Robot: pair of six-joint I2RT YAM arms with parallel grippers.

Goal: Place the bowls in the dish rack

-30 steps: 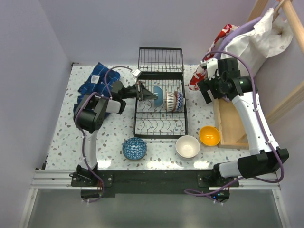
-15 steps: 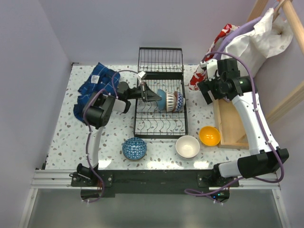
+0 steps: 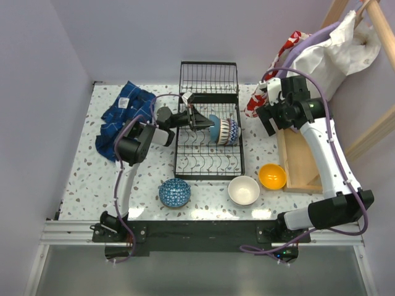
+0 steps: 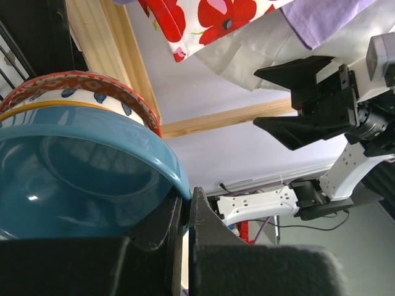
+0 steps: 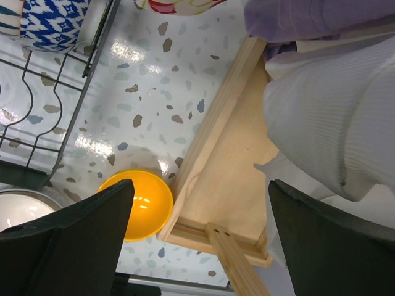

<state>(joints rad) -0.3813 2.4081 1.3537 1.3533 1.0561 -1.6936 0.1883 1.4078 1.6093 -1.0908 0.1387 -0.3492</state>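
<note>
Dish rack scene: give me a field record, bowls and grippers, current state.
left gripper: shut on teal bowl rim, at the dish rack
right gripper: open, empty, above wooden tray edge
in rack: patterned bowls, on edge
on table: blue patterned bowl, white bowl, orange bowl

The speckled bench (image 3: 80, 166) carries the dish rack (image 3: 208, 174) beneath the left pincer (image 3: 199, 121), with a blue cloth (image 3: 120, 111) behind that pincer. A patterned blue bowl (image 3: 174, 192) and a white bowl (image 3: 244, 190) sit near the rack's front. An orange bowl (image 3: 272, 176) and a wooden tray (image 3: 302, 163) lie under the right pincer (image 5: 199, 191).
</note>
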